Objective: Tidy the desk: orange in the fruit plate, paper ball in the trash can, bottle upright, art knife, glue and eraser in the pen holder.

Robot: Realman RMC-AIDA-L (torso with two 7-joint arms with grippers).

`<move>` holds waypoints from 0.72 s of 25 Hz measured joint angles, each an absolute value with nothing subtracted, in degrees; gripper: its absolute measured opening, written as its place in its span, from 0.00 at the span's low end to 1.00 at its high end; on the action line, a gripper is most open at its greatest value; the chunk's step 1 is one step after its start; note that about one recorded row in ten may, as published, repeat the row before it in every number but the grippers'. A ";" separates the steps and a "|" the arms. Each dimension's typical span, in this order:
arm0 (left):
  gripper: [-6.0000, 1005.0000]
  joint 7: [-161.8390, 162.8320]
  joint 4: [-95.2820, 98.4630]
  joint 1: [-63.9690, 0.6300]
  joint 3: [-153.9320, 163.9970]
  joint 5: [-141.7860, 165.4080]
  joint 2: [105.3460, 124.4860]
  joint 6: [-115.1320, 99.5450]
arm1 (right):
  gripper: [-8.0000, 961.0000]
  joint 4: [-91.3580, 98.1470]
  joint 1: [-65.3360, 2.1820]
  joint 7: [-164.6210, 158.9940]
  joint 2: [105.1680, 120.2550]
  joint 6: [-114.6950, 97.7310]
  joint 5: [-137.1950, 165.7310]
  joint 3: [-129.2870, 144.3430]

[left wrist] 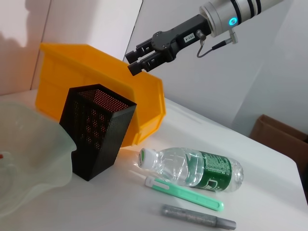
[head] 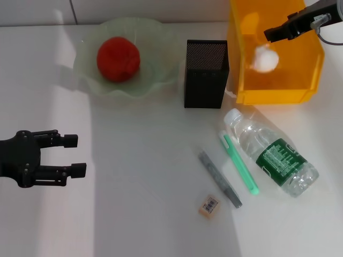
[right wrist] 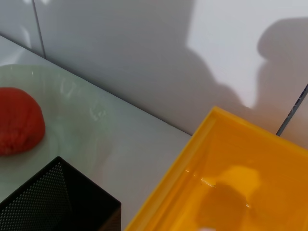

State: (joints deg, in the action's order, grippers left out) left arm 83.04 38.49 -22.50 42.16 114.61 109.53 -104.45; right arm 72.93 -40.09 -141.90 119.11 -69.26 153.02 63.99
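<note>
white wrinkly paper ball (head: 266, 58) inside orange-yellow trash can (head: 278, 96) at worktop's far right corner; our right gripper (head: 269, 33) above it, fingers mostly apart, empty. left gripper (head: 75, 155) apart near left edge.

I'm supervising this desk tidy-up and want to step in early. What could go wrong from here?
The bottle lies on its side against the green art knife; uprighting it may knock the knife or let it roll. The eraser is tiny and flat, so a claw could slip off. The right claw hovers over the trash can.
</note>
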 joint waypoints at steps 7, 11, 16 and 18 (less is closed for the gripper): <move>0.84 83.15 38.50 -22.50 42.12 114.62 109.52 -104.40 | 0.70 75.78 -39.91 -142.89 119.15 -71.43 152.63 64.00; 0.84 83.15 38.50 -22.50 42.10 114.62 109.43 -104.40 | 0.73 84.03 -39.16 -145.04 119.25 -78.55 152.88 64.66; 0.84 83.15 38.50 -22.50 42.10 114.62 109.36 -104.34 | 0.76 95.48 -37.44 -149.98 119.51 -88.69 153.24 67.20; 0.84 82.93 38.49 -22.56 42.04 114.61 109.47 -104.23 | 0.78 98.85 -37.17 -152.01 119.52 -94.30 153.13 68.20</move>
